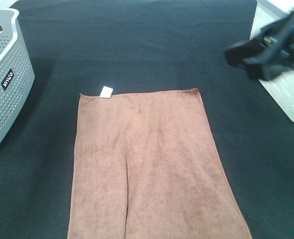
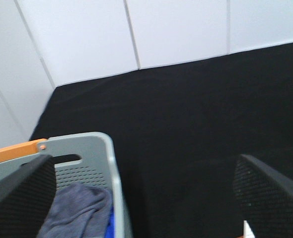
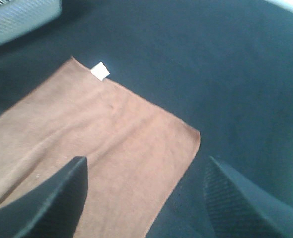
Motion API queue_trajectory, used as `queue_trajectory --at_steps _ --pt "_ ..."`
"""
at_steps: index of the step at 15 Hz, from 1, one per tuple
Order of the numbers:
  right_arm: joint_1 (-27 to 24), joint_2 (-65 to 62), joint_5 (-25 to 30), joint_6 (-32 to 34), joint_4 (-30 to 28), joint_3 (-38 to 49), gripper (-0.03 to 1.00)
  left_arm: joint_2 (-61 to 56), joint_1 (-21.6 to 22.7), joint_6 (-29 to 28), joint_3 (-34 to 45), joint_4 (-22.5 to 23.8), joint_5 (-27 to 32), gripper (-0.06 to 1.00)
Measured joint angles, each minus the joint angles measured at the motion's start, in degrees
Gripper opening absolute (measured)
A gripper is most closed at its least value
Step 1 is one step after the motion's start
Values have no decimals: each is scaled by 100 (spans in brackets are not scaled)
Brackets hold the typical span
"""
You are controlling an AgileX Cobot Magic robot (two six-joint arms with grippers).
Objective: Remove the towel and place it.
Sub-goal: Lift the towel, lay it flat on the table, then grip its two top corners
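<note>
On the black table point(image 1: 137, 45), the towel point(image 1: 147, 164) lies spread flat at the middle, its white tag point(image 1: 106, 91) at the far left corner. The grey basket point(image 1: 7, 84) stands well to its left and holds a grey-blue cloth point(image 2: 79, 208). The left gripper point(image 2: 144, 161) hangs above the basket's rim with its fingers wide apart and empty. The right gripper point(image 3: 145, 168) is above the towel's far right corner, jaws spread, holding nothing, near a white bin point(image 1: 286, 94).

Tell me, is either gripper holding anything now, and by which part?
Nothing is held. The left gripper and right gripper both have open, empty jaws; the towel lies flat on the table, untouched.
</note>
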Motion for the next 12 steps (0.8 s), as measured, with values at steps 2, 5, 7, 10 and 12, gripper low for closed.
queue_trajectory --at_steps 2,5,7,10,12 --pt "0 865 665 418 -481 -888 64 716 458 2636 -1083 -2590 556 90" --pt "-155 1587 1089 395 -602 -1696 64 1369 1197 5615 -2045 -5644 888 90" --pt "-888 2240 1324 -86 132 -2429 64 2017 2023 8199 -2985 -8852 1415 90" --pt "-1942 3048 1702 -2246 2676 -3438 64 2974 2372 9792 -4177 -10691 2114 88" --pt "-2504 3661 2487 -3455 4360 -4165 64 3787 2378 9884 -5065 -10989 2767 88"
